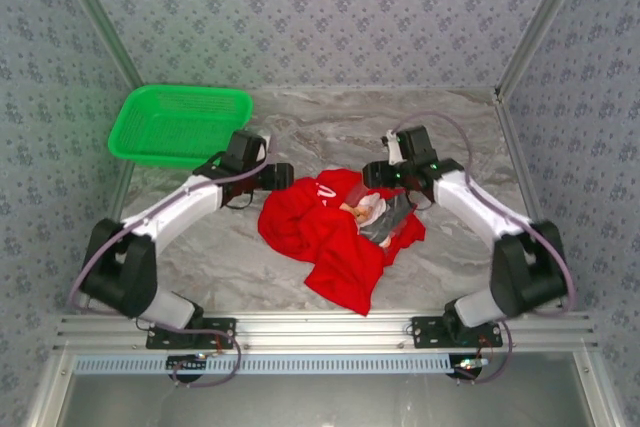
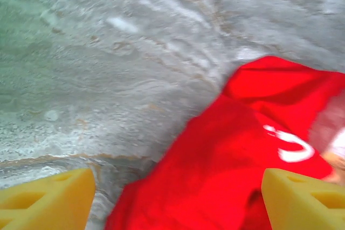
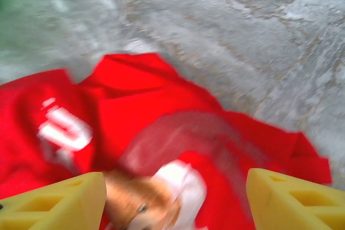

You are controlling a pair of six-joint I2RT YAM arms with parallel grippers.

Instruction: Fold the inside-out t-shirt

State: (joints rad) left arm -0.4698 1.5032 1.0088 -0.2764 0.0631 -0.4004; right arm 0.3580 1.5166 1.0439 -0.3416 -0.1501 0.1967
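Right now I am watching the red t-shirt (image 1: 330, 242) lying in a crumpled heap in the middle of the grey marbled table (image 1: 330, 127), with one corner trailing toward the near edge. It is sitting between my two arms. A patch of its multicoloured print (image 1: 380, 215), white, grey and tan, is showing on the side nearer the right arm (image 1: 470, 202), and a small white marking (image 1: 325, 190) is showing on the red cloth near the far edge of the heap.

The left jaws are hanging at the heap's far left edge with the left arm (image 1: 185, 202) reaching in from the side. In the left wrist view the yellow fingertips (image 2: 48, 200) are standing wide apart, gripping nothing, with the t-shirt (image 2: 226, 160) lying on the table below and between them.

The right jaws are hovering at the heap's far right edge. In the right wrist view those fingertips (image 3: 54, 200) are also standing wide apart and holding nothing, with the blurred print (image 3: 161, 197) and red cloth lying beneath them.

A green basket (image 1: 180, 122) is sitting at the far left corner, well apart from the t-shirt.
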